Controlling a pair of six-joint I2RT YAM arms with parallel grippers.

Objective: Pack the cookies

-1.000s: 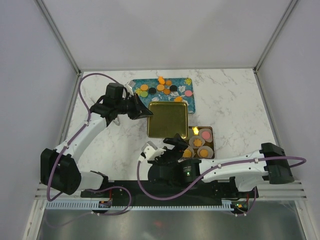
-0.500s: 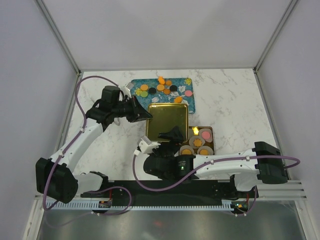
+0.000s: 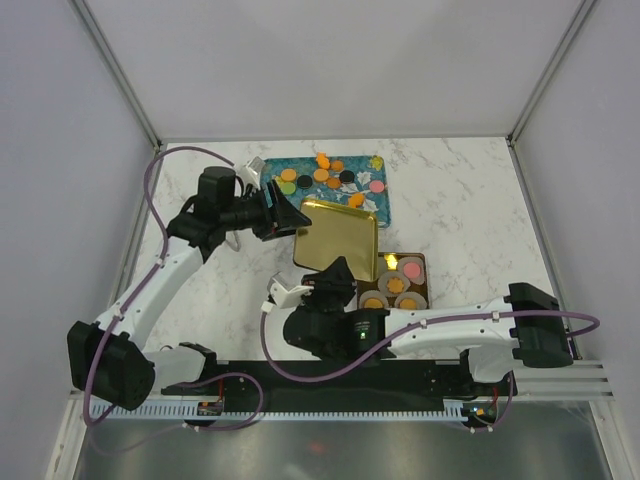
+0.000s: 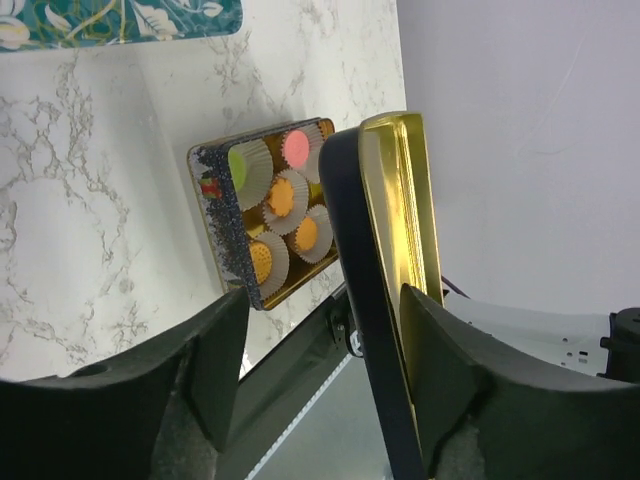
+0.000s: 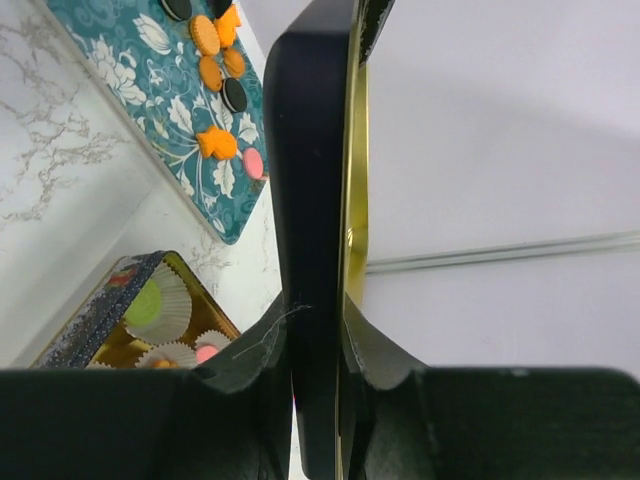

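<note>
Right tool (image 3: 338, 271), nearest, is clamped on the lower edge of the gold lid (image 3: 340, 232), which is tilted above the counter (image 3: 460, 200). Beside it, the tin (image 4: 222, 230) holds cookies (image 3: 397, 285) in paper cups (image 4: 252, 168). Left tool (image 3: 291, 215) gapes around the lid's left edge. Loose cookies (image 3: 322, 175) lie on the patterned tray (image 3: 375, 207) beyond.

Top camera looks down on the whole table (image 3: 470, 200); both wrist cameras sit close, sharing the gold lid (image 4: 398, 200) and cookies (image 4: 281, 197).

White grey-veined marble tabletop (image 3: 480, 190) under even light; plain pale walls (image 3: 340, 60) around; metal posts (image 3: 115, 70) at corners.
</note>
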